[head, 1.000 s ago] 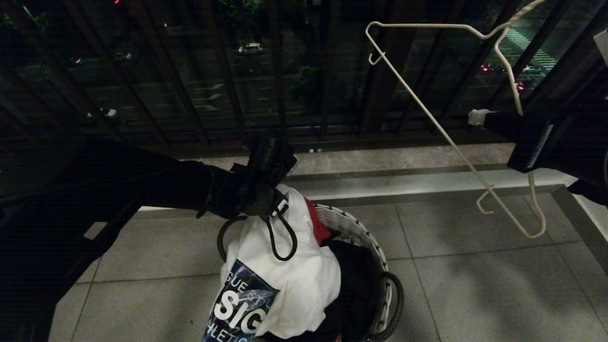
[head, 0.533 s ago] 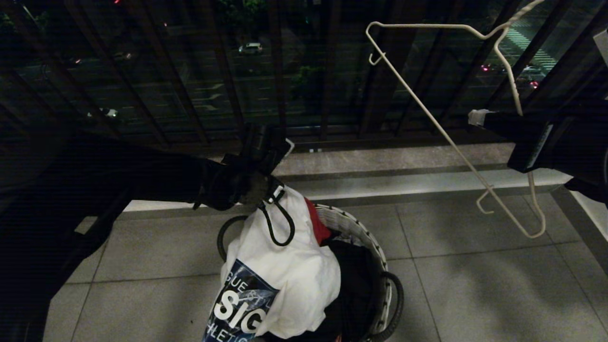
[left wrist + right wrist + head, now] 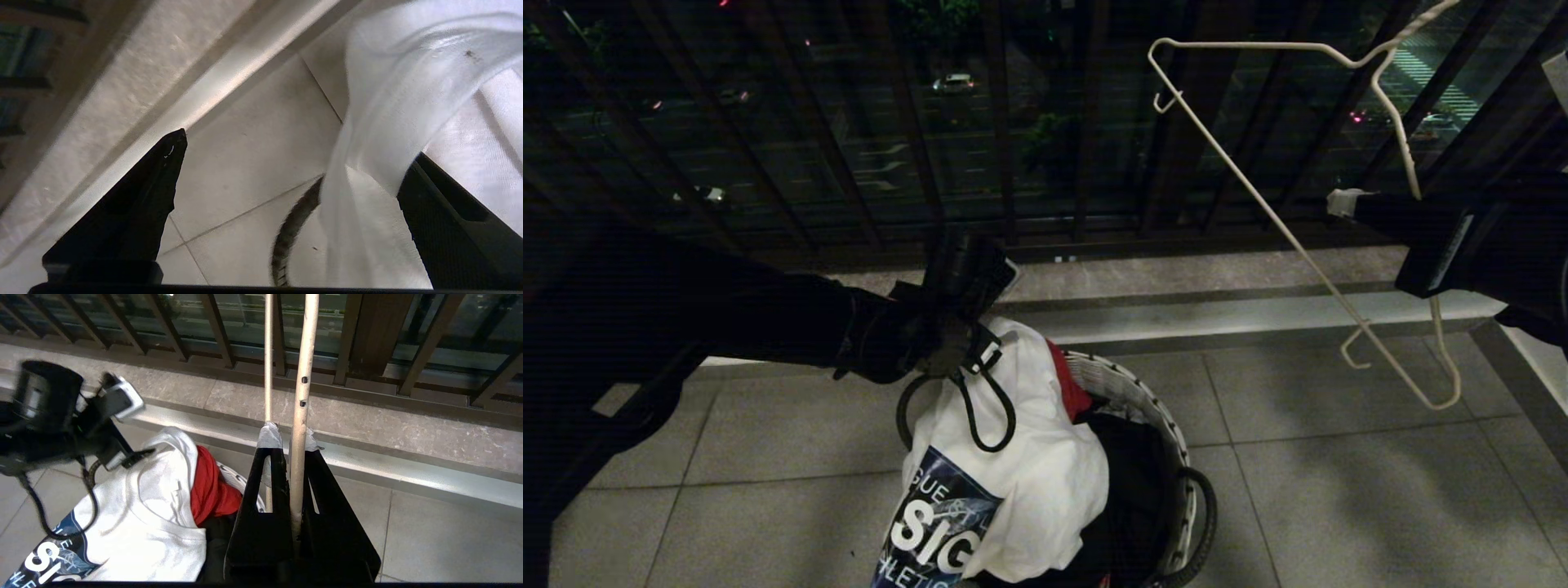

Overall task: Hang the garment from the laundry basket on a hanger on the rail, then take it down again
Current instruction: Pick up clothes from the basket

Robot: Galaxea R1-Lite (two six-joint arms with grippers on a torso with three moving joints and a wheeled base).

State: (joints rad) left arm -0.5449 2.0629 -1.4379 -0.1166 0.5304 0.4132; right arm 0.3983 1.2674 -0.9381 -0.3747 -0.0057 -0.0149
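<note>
I have the left gripper [image 3: 968, 269] poised at the far rim of the round white woven-look laundry basket [image 3: 1143, 400], its jaws spread as wide as they go. In the left wrist view one black finger [image 3: 445, 228] sits against a raised fold of the white short-sleeved T-shirt with the blue-and-black shield graphic [image 3: 1021, 482], while the other finger hangs over bare floor tile [image 3: 253, 163], so nothing is pinched yet. The shirt is heaped on top of the basket and spills over its near rim, a small red cloth [image 3: 1068, 384] and a black garment [image 3: 1131, 490] just beside it.

My right gripper [image 3: 291, 445] is out to the right, well apart from the basket, clamped tight on the wire of the thin white wire hanger [image 3: 1307, 245], which it holds up tilted in front of the dark balcony railing bars [image 3: 1005, 122].

To do this pickup well, I judge I should shift the left gripper so the raised fold lies between both fingers, not outside one, then close on a single layer near the collar. I would keep clear of the black loop handle [image 3: 911, 408] showing just beside the fold, and avoid the red cloth, since snagging either could drag the basket or lift the wrong piece.
</note>
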